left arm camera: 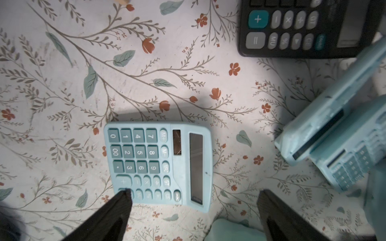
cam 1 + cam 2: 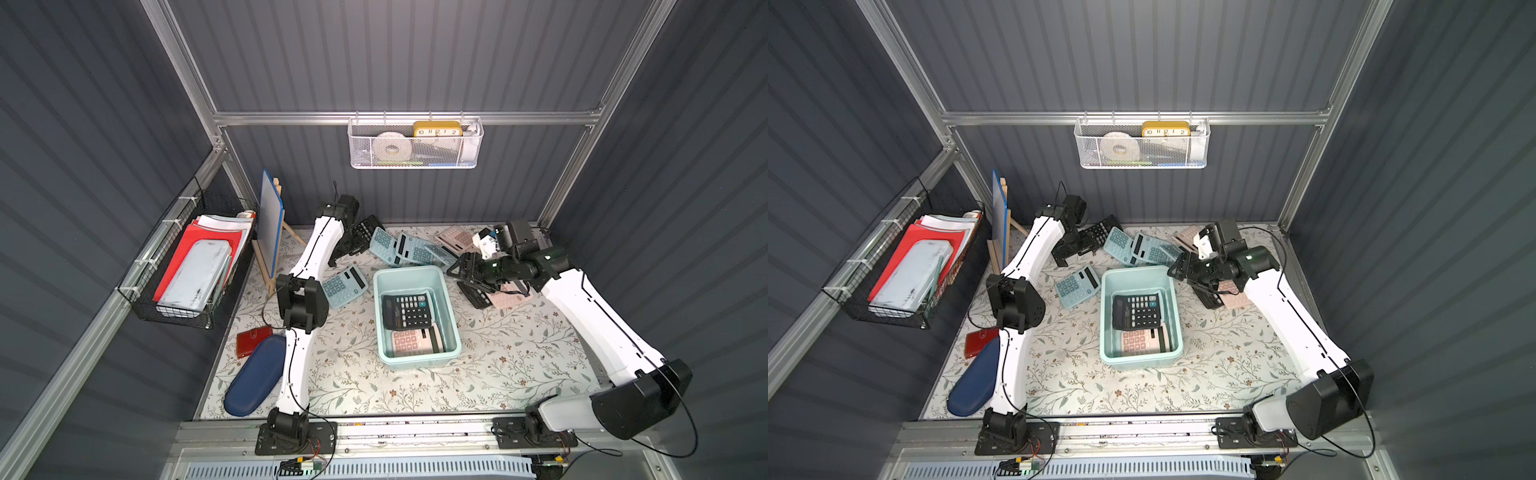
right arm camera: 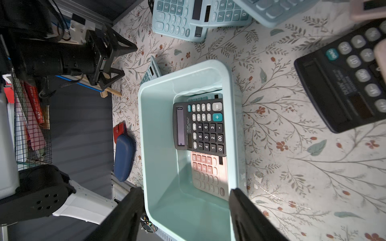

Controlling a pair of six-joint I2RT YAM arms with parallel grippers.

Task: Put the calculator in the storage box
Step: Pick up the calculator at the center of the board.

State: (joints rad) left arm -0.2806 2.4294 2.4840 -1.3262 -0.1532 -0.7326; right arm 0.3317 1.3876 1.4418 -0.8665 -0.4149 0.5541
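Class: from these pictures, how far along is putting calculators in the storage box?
Done: a black calculator and a pink calculator lie in the storage box. In hand: nothing; the left gripper and right gripper are open. Left: blue calculators, among others, on the table.

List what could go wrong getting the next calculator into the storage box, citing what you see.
1. The storage box already holds a black calculator lying partly over a pink calculator; another dropped there may settle tilted.
2. One finger of the open left gripper overlaps the blue calculator's keys in the left wrist view; descending may press keys, not straddle it.
3. The heaped calculators at the back overlap; lifting one may drag its neighbour.
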